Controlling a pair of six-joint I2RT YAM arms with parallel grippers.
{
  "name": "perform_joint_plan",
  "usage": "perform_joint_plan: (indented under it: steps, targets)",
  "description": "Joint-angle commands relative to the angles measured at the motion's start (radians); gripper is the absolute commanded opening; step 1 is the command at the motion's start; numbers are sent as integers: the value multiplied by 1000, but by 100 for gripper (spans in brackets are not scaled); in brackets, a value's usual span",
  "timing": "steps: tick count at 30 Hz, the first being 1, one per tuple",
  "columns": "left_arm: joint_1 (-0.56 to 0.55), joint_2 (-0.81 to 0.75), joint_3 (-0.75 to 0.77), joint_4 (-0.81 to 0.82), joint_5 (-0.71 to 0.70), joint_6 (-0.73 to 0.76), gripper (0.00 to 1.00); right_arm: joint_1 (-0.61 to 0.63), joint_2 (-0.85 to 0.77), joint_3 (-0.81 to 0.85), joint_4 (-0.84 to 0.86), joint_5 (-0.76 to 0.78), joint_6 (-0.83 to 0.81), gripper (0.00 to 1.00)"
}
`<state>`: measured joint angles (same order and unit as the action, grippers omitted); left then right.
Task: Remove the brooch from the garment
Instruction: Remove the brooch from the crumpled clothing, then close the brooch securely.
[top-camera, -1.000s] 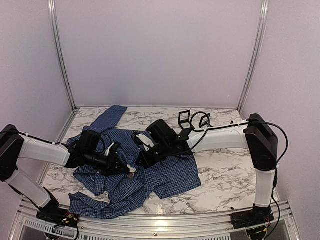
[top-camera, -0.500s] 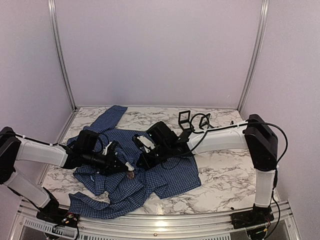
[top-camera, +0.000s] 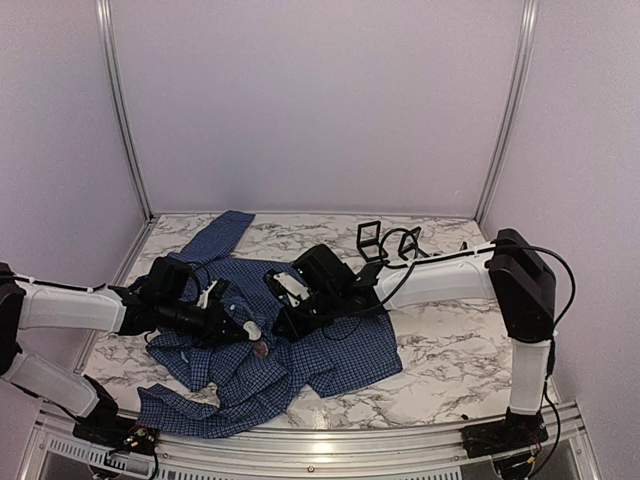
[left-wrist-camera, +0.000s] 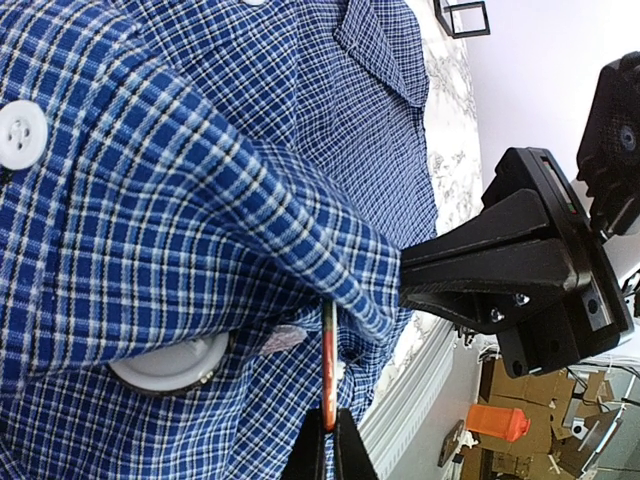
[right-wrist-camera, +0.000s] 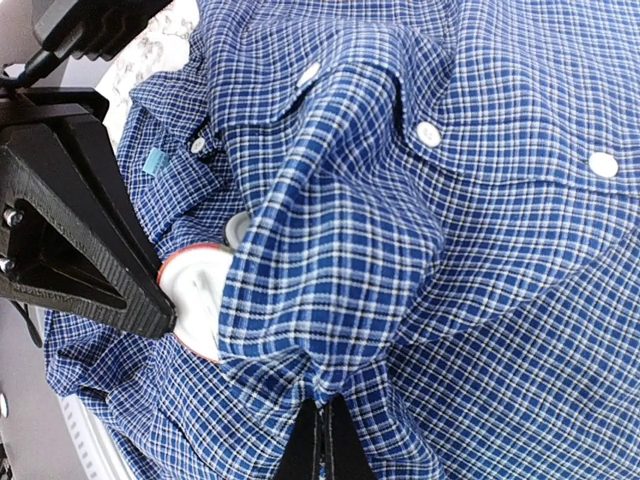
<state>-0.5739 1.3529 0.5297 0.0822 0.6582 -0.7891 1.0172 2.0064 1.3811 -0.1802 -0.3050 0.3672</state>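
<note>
The garment (top-camera: 330, 350), a dark blue checked shirt, lies crumpled across the marble table. The brooch (left-wrist-camera: 329, 365) shows edge-on as a thin orange-red disc, and my left gripper (left-wrist-camera: 329, 428) is shut on its lower rim. Its upper edge is tucked under a taut fold of fabric. From above, the brooch (top-camera: 260, 348) is a small white disc at the tip of the left gripper (top-camera: 250, 334). In the right wrist view the brooch (right-wrist-camera: 195, 300) shows a white face with a red rim. My right gripper (right-wrist-camera: 322, 408) is shut on a pinched fold of the garment (right-wrist-camera: 340, 260) beside it.
A small black square frame box (top-camera: 369, 237) and a black wire stand (top-camera: 407, 240) sit at the back of the table. A white round disc (left-wrist-camera: 170, 362) lies in the cloth near the brooch. Metal rails edge the table front, and plain walls enclose it.
The left arm has drawn back slightly to the left with the brooch, pulling the fabric taut. The right gripper has stayed pinched on the shirt and barely moved.
</note>
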Motion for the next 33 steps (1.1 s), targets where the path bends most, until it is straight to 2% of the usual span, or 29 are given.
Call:
perform_joint_plan:
  steps: [1,5,6,11,17,20,24,33]
  targets:
    - [6,-44,40,-119,-47,60,0,9,-28,6,8,3,3,0]
    - [6,-66,57,-170,-68,79,0,8,-35,9,9,5,2,0]
    - [6,-71,63,-184,-71,86,0,9,-39,10,8,8,0,3]
    - [6,-106,112,-263,-100,132,0,9,-76,32,-12,24,-8,22]
    - [5,-138,169,-304,-94,167,0,2,-135,38,-6,49,-10,59]
    - [4,-151,193,-306,-75,190,0,-7,-181,27,24,55,-9,68]
    - [-1,-142,226,-303,-31,230,0,-38,-253,-22,98,49,1,68]
    - [-41,-101,327,-295,44,345,0,-137,-353,-132,258,-142,5,71]
